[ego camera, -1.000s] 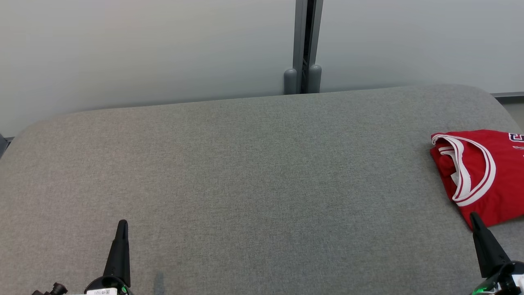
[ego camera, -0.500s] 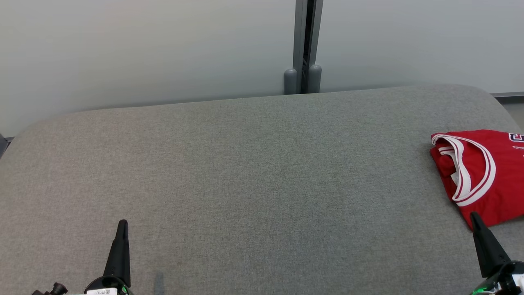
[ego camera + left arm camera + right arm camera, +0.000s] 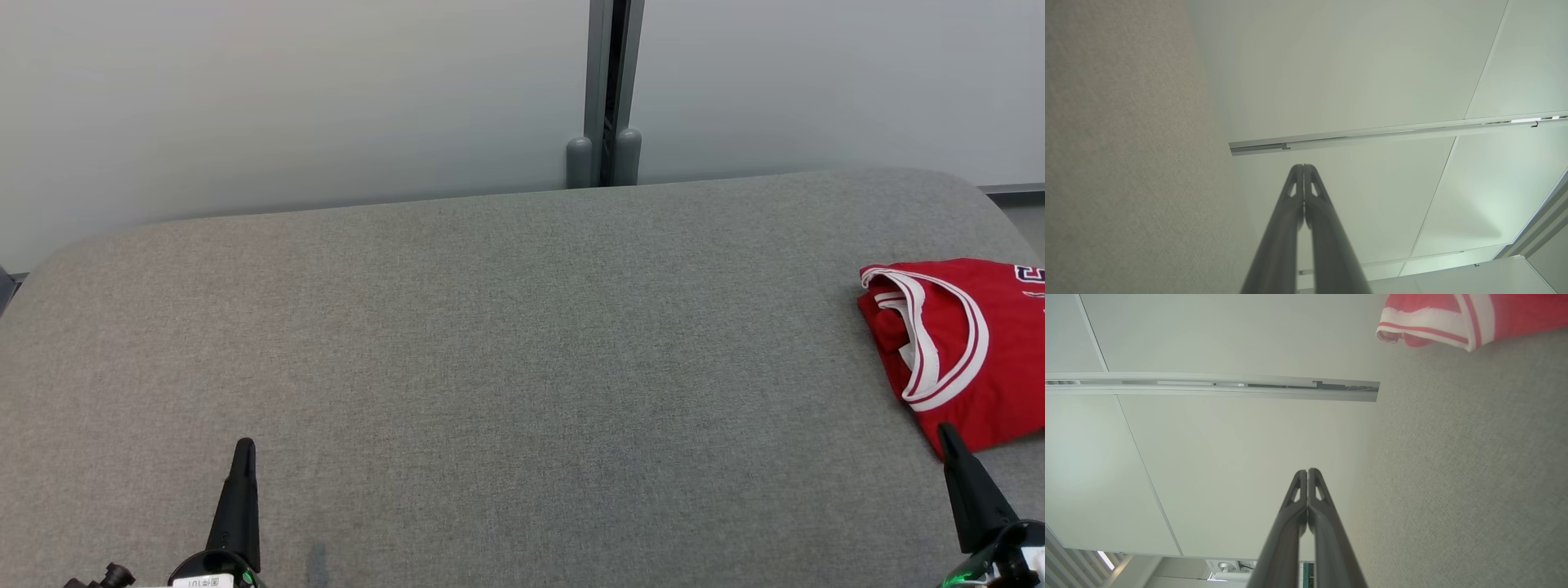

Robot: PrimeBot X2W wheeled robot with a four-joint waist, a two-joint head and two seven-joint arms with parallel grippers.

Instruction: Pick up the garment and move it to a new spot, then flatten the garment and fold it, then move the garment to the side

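Shirt [image 3: 971, 351]: you have it folded, red with white trim, lying at the right end of the grey fabric surface [image 3: 490, 343].
Left gripper [image 3: 243, 447]: your jaws are together, empty, low at the left.
Right gripper [image 3: 945, 433]: your jaws are together, empty, near the shirt, not touching.

my left tool [image 3: 242, 447] sits low, with both dark fingers [image 3: 1278, 245] pressed together into one slim spike pointing forward, away from me. from the left wrist view i see the tips meeting flush. my right tool [image 3: 944, 430] is well apart from it, closed the same way, its fingers [image 3: 1331, 539] touching at the tips, the spike leaning slightly toward the left tool.
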